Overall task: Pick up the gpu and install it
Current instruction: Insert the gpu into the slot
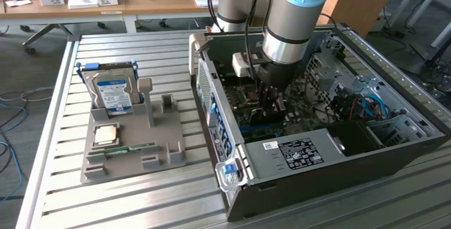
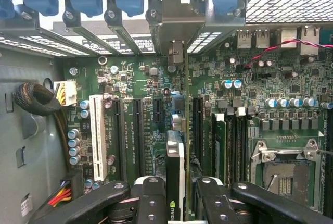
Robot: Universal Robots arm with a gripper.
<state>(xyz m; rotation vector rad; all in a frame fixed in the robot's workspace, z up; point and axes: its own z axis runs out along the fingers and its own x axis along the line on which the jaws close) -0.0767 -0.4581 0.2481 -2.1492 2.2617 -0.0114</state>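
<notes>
One card, the gpu [image 2: 175,166], sits clenched edge-on between the fingers of the gripper [image 2: 177,200] at lower centre of the wrist view. We judge the vertical hold suits lowering its edge into a motherboard [image 2: 140,83] slot, its silver bracket [image 2: 176,26] reaching toward the rear slot openings at upper centre. In the exterior view the gripper [image 1: 271,102] is down inside the open computer case [image 1: 338,181], centre frame. The hard drive [image 1: 113,93] stands in its holder [image 1: 134,158], left.
</notes>
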